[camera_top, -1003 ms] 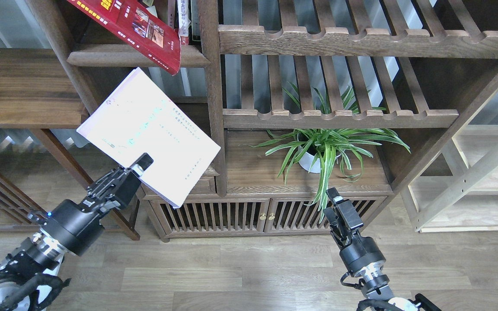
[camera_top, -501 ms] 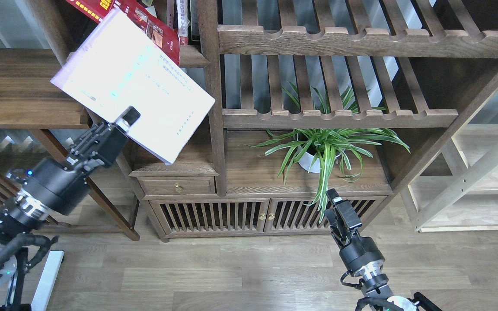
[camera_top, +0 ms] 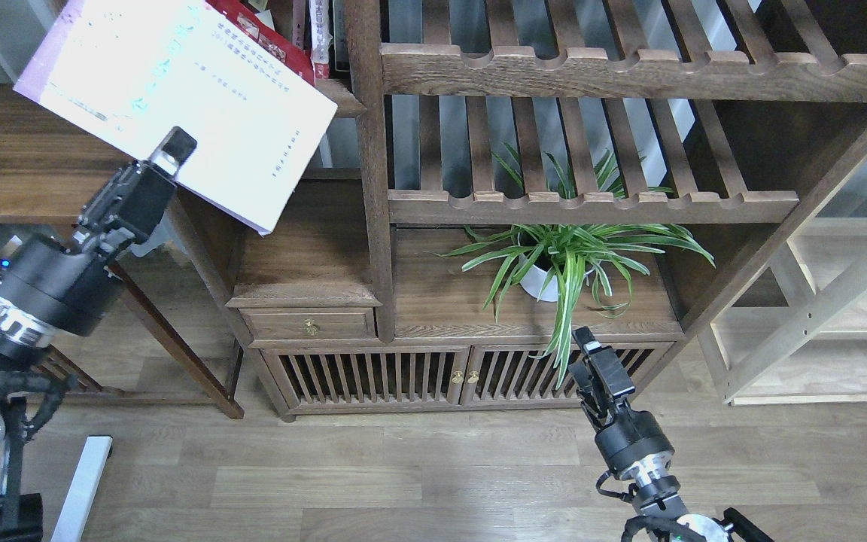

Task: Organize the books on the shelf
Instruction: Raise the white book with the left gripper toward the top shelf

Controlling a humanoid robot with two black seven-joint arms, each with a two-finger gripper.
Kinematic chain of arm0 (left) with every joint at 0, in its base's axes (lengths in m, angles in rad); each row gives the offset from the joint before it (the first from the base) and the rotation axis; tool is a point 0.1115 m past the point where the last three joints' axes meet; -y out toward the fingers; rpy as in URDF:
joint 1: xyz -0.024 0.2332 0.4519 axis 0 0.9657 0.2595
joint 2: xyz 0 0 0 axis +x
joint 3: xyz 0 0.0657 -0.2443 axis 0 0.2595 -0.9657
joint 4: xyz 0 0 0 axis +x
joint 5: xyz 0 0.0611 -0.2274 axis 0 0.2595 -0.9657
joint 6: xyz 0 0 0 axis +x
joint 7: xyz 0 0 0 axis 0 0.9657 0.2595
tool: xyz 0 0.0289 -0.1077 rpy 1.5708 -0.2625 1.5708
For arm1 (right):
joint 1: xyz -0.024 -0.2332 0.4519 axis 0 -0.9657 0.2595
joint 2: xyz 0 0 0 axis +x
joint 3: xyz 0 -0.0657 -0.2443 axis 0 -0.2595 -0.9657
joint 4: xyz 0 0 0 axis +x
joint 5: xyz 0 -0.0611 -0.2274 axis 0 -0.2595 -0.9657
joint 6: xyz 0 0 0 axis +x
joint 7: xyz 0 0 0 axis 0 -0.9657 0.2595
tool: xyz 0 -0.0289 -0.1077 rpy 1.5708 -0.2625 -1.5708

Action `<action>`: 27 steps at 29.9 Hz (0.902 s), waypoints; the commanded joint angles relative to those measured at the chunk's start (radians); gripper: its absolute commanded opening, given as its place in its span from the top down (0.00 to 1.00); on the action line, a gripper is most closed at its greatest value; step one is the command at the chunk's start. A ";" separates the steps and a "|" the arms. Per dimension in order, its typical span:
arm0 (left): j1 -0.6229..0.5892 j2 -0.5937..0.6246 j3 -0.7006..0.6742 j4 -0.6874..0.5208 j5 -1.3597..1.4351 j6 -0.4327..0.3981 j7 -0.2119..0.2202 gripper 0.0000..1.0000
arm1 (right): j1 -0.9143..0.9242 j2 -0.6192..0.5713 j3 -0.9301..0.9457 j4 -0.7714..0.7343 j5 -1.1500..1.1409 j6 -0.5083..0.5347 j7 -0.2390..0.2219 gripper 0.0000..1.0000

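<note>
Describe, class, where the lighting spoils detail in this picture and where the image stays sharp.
Head view: the white book in the left gripper is overexposed, its cover print nearly washed out; the plant and shelf grain stay sharp; straight posts bow slightly towards the edges.

The only view is looking forward and down from the robot's head, facing the bookcase [camera_top: 373, 226] at middle distance, beyond both arms.

White book [camera_top: 177, 98], clamped in left gripper [camera_top: 174, 150]: glossy paper cover, glare-washed. Shelf [camera_top: 339, 94] right of it: dark wood, matt, visible grain. Left gripper: matt black body, 1 finger [camera_top: 175, 143] shiny. Right gripper [camera_top: 591, 352]: matt black. Floor [camera_top: 403, 467] below: smooth wood-look planks.
</note>
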 commanded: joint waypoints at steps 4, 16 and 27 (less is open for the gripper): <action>0.069 0.000 0.018 -0.010 -0.003 0.000 0.000 0.99 | -0.002 -0.001 0.002 0.000 0.000 0.000 0.000 0.00; 0.189 0.000 0.014 -0.010 -0.007 0.000 0.000 0.99 | 0.000 -0.001 0.000 0.000 0.000 0.000 -0.001 0.00; 0.186 0.000 0.012 -0.009 -0.029 0.000 0.000 0.99 | -0.014 -0.008 0.000 0.003 0.000 0.000 -0.003 0.00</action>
